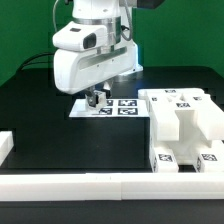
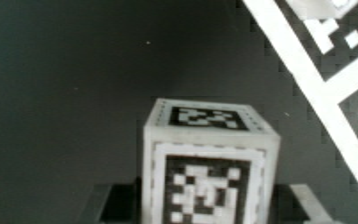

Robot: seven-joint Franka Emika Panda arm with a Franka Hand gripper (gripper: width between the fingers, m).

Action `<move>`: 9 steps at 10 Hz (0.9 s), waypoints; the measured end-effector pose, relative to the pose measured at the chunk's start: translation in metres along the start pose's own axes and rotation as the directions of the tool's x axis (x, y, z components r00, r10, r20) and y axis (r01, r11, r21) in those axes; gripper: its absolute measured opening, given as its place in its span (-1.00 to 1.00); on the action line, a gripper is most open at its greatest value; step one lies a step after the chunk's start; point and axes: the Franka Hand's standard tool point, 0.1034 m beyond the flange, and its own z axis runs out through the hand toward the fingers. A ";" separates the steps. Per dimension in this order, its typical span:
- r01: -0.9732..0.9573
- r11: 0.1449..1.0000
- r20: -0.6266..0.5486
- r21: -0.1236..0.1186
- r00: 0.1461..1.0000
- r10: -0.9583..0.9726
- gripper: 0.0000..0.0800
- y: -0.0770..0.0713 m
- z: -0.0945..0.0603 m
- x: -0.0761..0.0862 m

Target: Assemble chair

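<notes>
White plastic, tagged on its top and front face: that was the small tagged block (image 2: 208, 150) filling your wrist view, operator, standing upright between the two dark fingers (image 2: 119, 203), which looked pressed against its sides. So your gripper (image 1: 97, 99) was clenched on that block, low over the black table (image 1: 60, 140), just beside the marker board (image 1: 112, 106) at its end on the exterior view's left. Whether the block was off the tabletop, neither view let you say. Well apart, toward the exterior view's right, sat the part-built chair body (image 1: 185, 125), a blocky white mass with tags on its faces. By my read you were on the pick-up step for this piece. Next you'd need a straight lift with no twist in the grip, then a set-down close by the marker board.
</notes>
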 end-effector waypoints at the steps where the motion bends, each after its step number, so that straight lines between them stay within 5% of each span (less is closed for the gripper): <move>1: 0.047 0.999 0.000 -0.002 0.999 -0.047 -0.29 0.002 -0.001 -0.001; 4: 0.458 0.889 0.013 -0.009 0.889 -0.458 -0.29 0.042 -0.011 0.014; 5: 0.574 0.819 0.010 0.014 0.819 -0.574 -0.29 0.042 -0.009 0.016; 9: 0.763 0.646 0.034 0.029 0.645 -0.764 -0.29 0.046 -0.006 0.005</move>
